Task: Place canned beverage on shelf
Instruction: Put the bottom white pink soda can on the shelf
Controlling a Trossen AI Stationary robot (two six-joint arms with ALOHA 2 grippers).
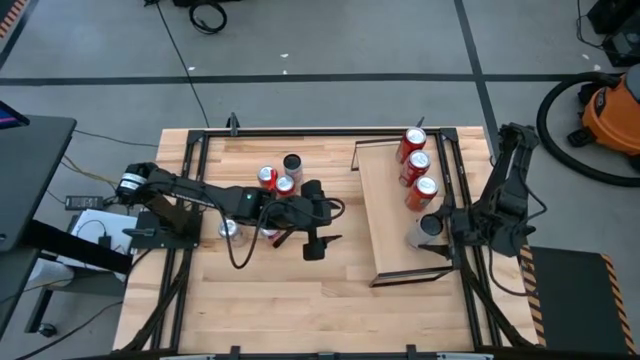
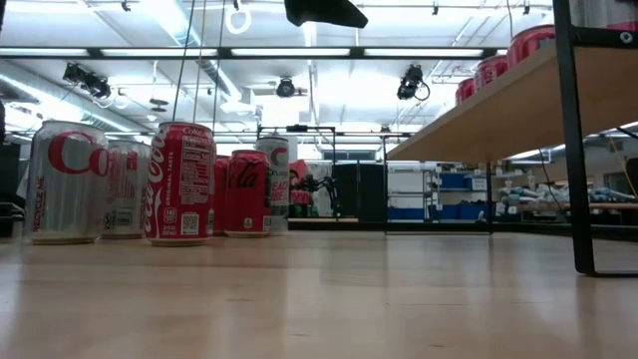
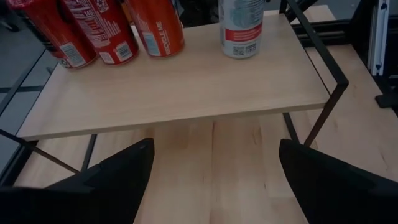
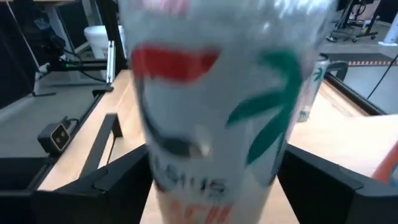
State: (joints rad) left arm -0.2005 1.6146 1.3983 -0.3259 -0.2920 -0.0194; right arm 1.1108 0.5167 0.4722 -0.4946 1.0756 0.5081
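The shelf [image 1: 385, 215] is a light-wood board on thin dark legs at the table's right; it also shows in the left wrist view [image 3: 174, 87]. Three red cans [image 1: 417, 165] stand in a row on its far part. A silver can [image 1: 417, 233] with red and green marks stands upright on the shelf nearer the front, and my right gripper [image 1: 432, 226] is around it. My left gripper [image 1: 314, 218] hangs open and empty over the table's middle, facing the shelf. Several more cans [image 1: 278, 180] stand on the tabletop beside the left arm. My right gripper has the silver can's side wall [image 4: 211, 124] between its two fingers [image 4: 124, 177], one on either side. The fingers come level from the table's right side. The can stands upright with its base on the shelf board [image 3: 241, 53].
Two silver cans [image 1: 230, 230] stand on the table under the left arm. In the low view the table cans [image 2: 179, 184] line the left and the shelf [image 2: 478, 115] rises at the right. Black rails [image 1: 190, 170] frame the table. Bare shelf board lies toward the table's near edge [image 1: 395, 255].
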